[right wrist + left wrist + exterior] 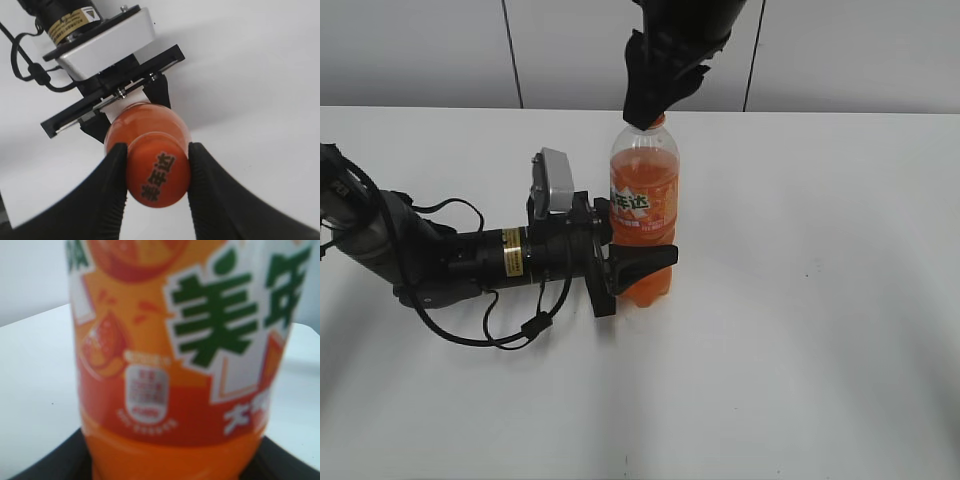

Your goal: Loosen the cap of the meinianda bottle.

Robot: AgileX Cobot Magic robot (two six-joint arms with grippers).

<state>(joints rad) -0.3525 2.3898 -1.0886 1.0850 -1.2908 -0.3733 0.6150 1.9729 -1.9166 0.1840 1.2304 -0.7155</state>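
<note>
The meinianda bottle (644, 205) stands upright on the white table, full of orange soda, with an orange label. Its label fills the left wrist view (175, 365). My left gripper (642, 268) lies low on the table and is shut on the bottle's lower body. My right gripper (650, 110) comes down from above and is shut on the orange cap (157, 172), one black finger on each side of it. In the exterior view only a sliver of the cap (658, 122) shows under the fingers.
The white table (820, 300) spreads all round the bottle. The left arm with its cables (490, 330) lies across the table's left side. A grey wall (840, 50) stands behind.
</note>
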